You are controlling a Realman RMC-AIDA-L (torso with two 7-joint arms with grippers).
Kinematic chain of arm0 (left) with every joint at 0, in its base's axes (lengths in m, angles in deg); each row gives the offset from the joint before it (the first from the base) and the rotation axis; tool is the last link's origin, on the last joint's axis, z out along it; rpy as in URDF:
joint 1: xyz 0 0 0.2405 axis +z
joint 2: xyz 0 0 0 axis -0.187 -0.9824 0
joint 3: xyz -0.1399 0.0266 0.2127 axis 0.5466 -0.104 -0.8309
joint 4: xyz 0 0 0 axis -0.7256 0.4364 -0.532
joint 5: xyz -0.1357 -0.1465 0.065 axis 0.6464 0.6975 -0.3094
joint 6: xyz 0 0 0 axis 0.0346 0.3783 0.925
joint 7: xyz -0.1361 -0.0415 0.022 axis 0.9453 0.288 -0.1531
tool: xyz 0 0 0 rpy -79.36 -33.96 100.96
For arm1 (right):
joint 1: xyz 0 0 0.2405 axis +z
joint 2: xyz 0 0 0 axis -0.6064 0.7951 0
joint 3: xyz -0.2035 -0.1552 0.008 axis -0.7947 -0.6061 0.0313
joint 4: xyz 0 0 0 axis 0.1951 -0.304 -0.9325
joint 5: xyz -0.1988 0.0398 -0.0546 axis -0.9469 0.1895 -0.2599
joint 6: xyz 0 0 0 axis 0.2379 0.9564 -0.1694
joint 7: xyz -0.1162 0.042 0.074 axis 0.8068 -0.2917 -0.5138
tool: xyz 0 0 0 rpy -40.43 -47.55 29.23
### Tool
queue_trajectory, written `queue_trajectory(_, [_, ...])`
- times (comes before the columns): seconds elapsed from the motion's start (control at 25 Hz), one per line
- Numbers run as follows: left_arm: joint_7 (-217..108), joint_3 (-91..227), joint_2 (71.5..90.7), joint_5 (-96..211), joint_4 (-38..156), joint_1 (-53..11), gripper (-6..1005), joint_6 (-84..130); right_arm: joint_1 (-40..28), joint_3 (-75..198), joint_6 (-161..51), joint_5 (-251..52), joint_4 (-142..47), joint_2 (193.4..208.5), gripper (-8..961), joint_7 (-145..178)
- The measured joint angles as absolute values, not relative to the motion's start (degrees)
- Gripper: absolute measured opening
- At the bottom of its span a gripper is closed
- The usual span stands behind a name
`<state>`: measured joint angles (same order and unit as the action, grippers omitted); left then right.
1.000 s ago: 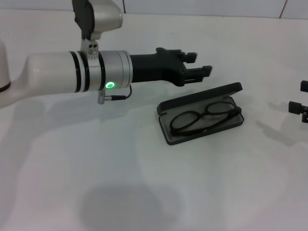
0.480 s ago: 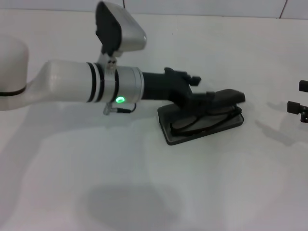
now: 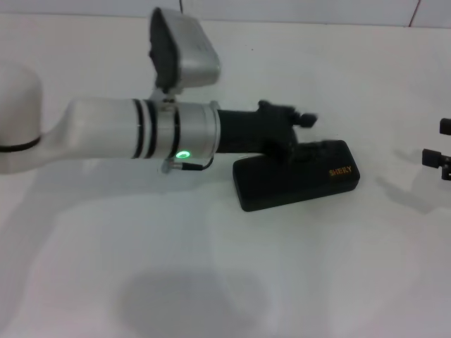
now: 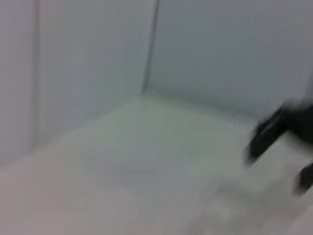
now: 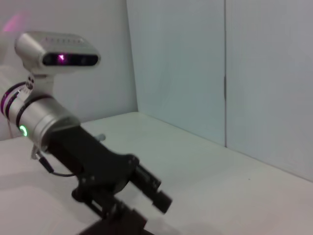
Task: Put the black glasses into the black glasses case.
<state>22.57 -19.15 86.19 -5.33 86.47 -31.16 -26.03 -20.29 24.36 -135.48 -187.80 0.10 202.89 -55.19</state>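
The black glasses case (image 3: pixel 303 182) lies shut on the white table (image 3: pixel 211 267), its orange lettering facing me. The black glasses are hidden from view. My left gripper (image 3: pixel 299 134) reaches in from the left and rests on the back of the lid, its fingers apart and holding nothing. The right wrist view shows the same left gripper (image 5: pixel 137 203) over the case (image 5: pixel 117 226), with one fingertip (image 5: pixel 159 196) sticking out past it. My right gripper (image 3: pixel 438 144) is parked at the right edge of the table, open and empty.
White wall panels (image 5: pixel 220 73) stand behind the table. The left arm's white forearm (image 3: pixel 106 130) with its wrist camera (image 3: pixel 180 49) spans the left half of the table. A blurred dark shape (image 4: pixel 274 132) shows in the left wrist view.
The case was open with the glasses lying inside. My left gripper moved right and down onto the lid and folded it shut over the glasses.
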Motion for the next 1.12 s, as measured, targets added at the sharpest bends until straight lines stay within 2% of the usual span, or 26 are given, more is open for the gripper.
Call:
queue_trajectory(0.16, [14.12,-14.62,85.54,0.08,91.32,-24.95,606,-41.73,-19.33,25.07,-142.83,-183.98,-2.51,202.32,664,-51.88])
queue_trajectory(0.28, [11.36,-8.86,84.92,-0.15,94.06,-19.76,611,-53.38,-16.00,25.68,-150.35,-183.24,-7.41,201.29,698,-48.03])
queue_trajectory(0.4, [8.63,-4.14,84.25,-0.19,94.02,-15.81,615,-60.24,-13.19,25.62,-154.18,-183.18,-11.13,200.98,731,-44.26])
queue_trajectory(0.48, [6.45,-2.96,83.70,-0.41,93.56,-13.47,618,-61.98,-11.30,25.52,-155.07,-182.98,-13.59,201.59,754,-41.01])
queue_trajectory(0.52, [4.86,-2.79,83.41,-0.97,93.34,-12.22,656,-62.34,-10.17,25.20,-155.16,-183.35,-14.74,202.33,765,-39.38])
queue_trajectory(0.6, [2.29,-2.79,83.26,-2.44,92.69,-10.98,731,-62.57,-9.31,24.95,-154.74,-184.12,-15.36,203.05,891,-38.45])
queue_trajectory(0.72, [-3.47,-2.87,83.86,-5.63,90.60,-10.22,845,-63.55,-8.27,23.88,-153.45,-185.33,-17.63,203.68,887,-35.72])
queue_trajectory(0.88, [-5.53,-1.92,84.87,-6.44,89.65,-9.12,887,-63.75,-6.98,21.24,-152.88,-185.56,-22.06,203.68,883,-31.31])
queue_trajectory(1.12, [-5.40,-1.24,84.93,-6.69,89.02,-9.05,890,-63.63,-6.65,20.15,-150.05,-184.71,-24.85,203.98,884,-27.81])
